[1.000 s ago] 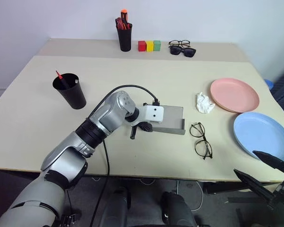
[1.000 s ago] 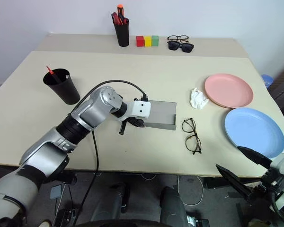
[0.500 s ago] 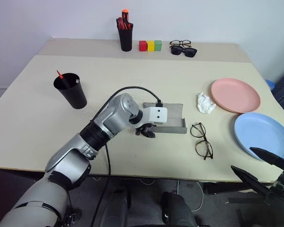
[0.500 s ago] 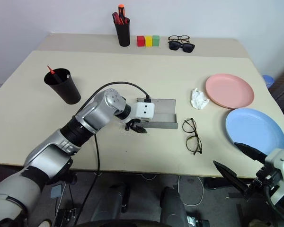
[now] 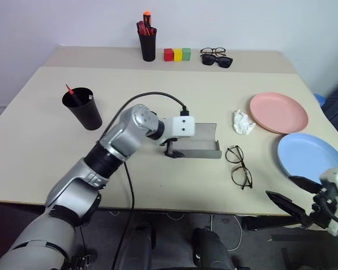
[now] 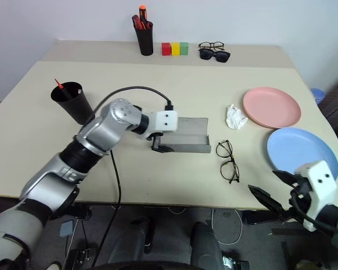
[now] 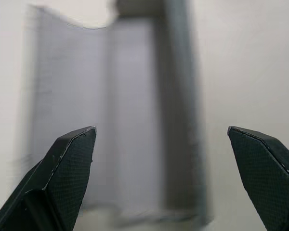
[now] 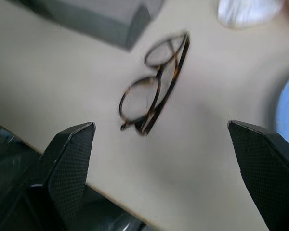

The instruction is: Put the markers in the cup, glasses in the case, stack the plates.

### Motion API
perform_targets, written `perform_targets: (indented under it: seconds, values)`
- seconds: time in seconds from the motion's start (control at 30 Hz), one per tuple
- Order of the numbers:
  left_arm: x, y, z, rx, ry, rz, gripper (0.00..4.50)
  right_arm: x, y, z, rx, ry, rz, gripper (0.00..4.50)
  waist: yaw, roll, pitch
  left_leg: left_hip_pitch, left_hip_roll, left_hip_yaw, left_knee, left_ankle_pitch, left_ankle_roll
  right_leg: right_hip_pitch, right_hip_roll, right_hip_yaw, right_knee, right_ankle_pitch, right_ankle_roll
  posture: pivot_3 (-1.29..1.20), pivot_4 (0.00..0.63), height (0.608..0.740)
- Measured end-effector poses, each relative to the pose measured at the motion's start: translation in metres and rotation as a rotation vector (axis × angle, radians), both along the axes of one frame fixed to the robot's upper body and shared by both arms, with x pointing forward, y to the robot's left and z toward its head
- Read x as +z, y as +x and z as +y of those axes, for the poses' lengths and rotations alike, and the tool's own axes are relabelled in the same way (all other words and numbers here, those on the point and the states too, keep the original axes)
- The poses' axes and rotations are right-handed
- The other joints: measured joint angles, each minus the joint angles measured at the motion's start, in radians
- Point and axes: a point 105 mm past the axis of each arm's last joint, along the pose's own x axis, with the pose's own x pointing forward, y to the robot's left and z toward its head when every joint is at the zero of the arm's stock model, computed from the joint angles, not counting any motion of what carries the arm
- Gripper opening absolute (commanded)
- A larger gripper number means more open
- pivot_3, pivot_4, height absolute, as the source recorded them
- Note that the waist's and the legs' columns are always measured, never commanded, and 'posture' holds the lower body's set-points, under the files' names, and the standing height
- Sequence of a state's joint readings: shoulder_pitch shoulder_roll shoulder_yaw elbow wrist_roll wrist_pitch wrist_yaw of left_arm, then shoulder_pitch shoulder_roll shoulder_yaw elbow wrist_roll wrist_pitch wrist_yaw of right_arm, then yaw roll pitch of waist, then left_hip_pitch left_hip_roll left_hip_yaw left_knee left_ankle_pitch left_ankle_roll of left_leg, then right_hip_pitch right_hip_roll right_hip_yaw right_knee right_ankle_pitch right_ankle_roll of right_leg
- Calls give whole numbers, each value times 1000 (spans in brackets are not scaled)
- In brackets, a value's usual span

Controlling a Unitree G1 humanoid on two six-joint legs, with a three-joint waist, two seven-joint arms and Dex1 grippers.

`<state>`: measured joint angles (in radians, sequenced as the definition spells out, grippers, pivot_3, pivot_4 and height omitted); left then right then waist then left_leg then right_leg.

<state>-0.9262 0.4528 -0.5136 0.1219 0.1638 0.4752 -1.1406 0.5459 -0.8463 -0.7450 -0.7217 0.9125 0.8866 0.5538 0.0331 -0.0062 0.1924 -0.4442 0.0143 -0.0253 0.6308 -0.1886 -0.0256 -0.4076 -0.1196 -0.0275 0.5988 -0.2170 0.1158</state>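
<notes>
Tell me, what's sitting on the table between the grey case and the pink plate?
A crumpled white wad, perhaps a tissue or cloth, lies between the open grey case and the pink plate, close beside the plate. Both head views show it.

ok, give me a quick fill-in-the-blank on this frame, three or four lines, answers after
1. The glasses lie on the table beside the open grey ____.
2. The pink plate and the blue plate are not yet ____.
3. A red marker stands in the black ____.
4. Both the left pincer and the right pincer are ____.

Answers: case; stacked; cup; open
</notes>
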Motion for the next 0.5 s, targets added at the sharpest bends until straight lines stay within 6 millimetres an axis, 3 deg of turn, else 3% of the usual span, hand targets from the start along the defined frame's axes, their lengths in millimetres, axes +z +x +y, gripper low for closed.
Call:
perform_targets:
  seconds: [0.27,0.37,0.5]
  values:
    - [-6,-16,54,106,-14,14,4478,29,59,19,-119,19,-25,4500,3,-1,1,-1,0,0,0,0,0,0,1,0,0,0,0,0,150,740]
    - [-10,-28,58,140,-21,53,4478,27,78,28,-180,20,4,4500,8,-2,1,-2,0,0,1,0,0,0,0,0,-1,0,0,0,150,740]
    - [-7,-34,57,189,-48,69,4478,5,85,24,-246,-35,141,4500,8,-2,1,-3,-1,0,1,0,1,0,0,0,-1,0,0,0,150,740]
